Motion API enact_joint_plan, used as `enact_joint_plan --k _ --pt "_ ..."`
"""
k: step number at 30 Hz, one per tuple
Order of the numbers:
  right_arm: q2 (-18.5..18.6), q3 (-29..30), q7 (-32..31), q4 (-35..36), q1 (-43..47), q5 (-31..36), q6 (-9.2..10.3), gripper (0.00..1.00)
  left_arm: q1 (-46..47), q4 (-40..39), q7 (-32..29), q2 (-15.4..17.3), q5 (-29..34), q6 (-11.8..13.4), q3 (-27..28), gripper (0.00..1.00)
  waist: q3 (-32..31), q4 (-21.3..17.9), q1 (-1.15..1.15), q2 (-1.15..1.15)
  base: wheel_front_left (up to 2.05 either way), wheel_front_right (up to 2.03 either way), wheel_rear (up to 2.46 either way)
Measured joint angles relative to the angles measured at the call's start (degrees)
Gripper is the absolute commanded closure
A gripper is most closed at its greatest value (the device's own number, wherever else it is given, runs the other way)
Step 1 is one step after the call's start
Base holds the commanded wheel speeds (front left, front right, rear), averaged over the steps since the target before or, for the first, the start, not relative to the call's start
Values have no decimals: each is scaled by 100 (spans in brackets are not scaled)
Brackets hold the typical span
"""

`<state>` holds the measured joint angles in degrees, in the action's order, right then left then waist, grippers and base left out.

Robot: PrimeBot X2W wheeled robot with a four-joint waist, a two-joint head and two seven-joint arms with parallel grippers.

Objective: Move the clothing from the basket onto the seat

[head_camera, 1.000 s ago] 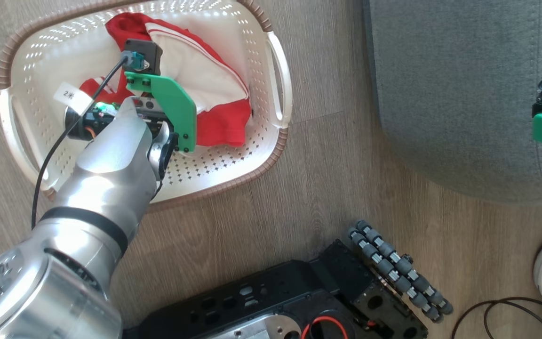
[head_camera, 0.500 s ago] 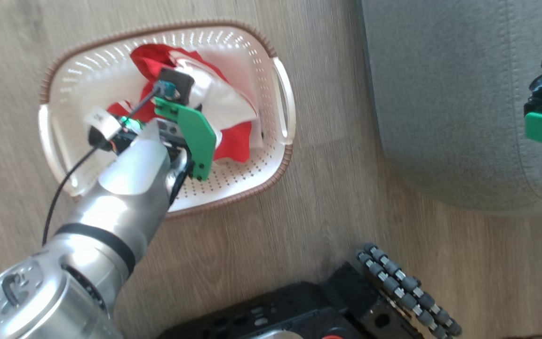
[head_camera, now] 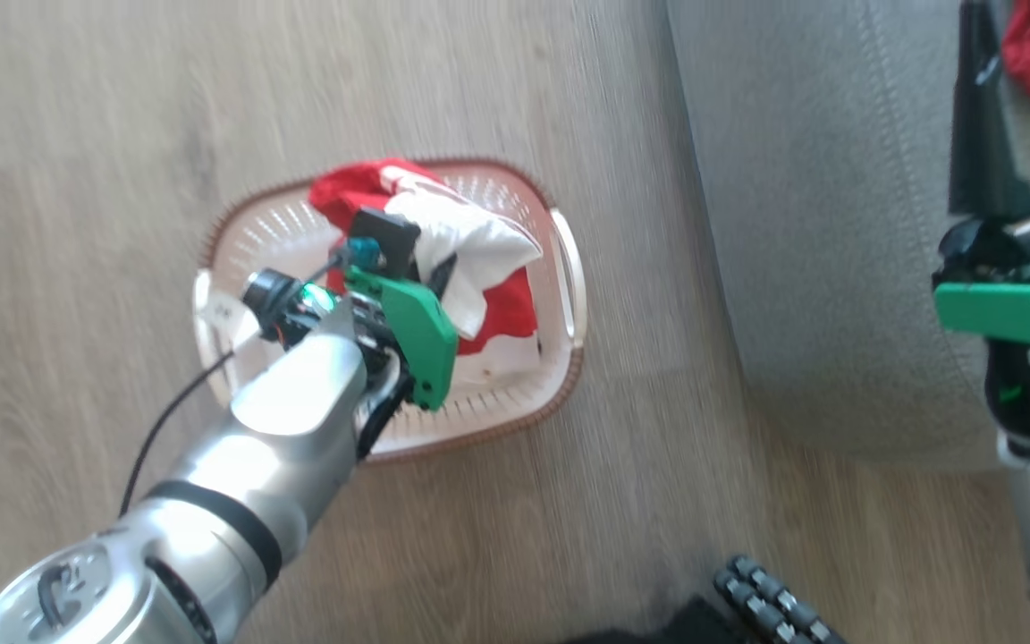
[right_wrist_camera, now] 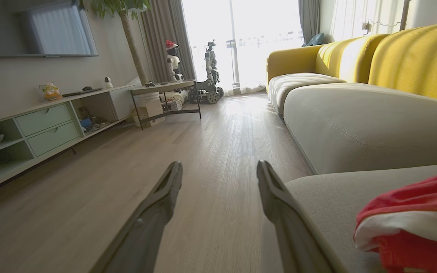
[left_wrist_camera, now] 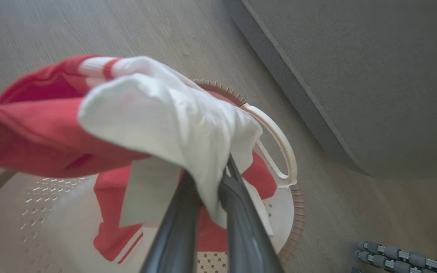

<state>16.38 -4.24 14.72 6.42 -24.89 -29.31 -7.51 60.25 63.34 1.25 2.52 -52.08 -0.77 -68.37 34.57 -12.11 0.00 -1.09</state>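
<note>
The left gripper (left_wrist_camera: pixel 211 185) is clenched on a white panel of the clothing (left_wrist_camera: pixel 146 113). The red-and-white garment is bunched over the fingers and raised above the basket (left_wrist_camera: pixel 292 212). More red-and-white fabric lies in the basket below. The basket stands on the wooden floor (left_wrist_camera: pixel 89 30) beside the seat (left_wrist_camera: pixel 355 76). The right gripper (right_wrist_camera: pixel 218 167) is released, its fingers spread and empty, over the seat's edge near a second red garment (right_wrist_camera: pixel 412 220) lying on the seat.

You will find no readable text here. The white tag (head_camera: pixel 218 311) just behind the left gripper (left_wrist_camera: pixel 209 195) is too blurred.
</note>
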Motion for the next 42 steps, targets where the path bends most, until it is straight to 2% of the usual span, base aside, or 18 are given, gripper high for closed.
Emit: enact_joint_plan --k 8,18,23,31,42 --pt "10 -169 0 -383 570 9 0 0 -476 -328 816 -1 -34 -76 -147 100 -1067 240 0 0 0 0 0" --pt "-18 -255 0 -717 1289 58 0 0 -720 -858 1204 -10 -93 -122 -119 100 -2206 522 0 0 0 0 0" --pt "-38 -327 -1 -865 1561 89 0 0 -745 -1183 1248 31 -194 -124 -35 100 -2653 670 0 0 0 0 0" --pt "-88 -404 -1 -1029 1852 102 0 0 -738 -1909 1059 321 -243 -40 57 100 -3078 818 -1 0 0 0 0" --pt "-163 -593 -1 -1149 2025 102 0 0 -719 -3419 697 880 -388 387 160 100 -3301 867 0 0 0 0 0"
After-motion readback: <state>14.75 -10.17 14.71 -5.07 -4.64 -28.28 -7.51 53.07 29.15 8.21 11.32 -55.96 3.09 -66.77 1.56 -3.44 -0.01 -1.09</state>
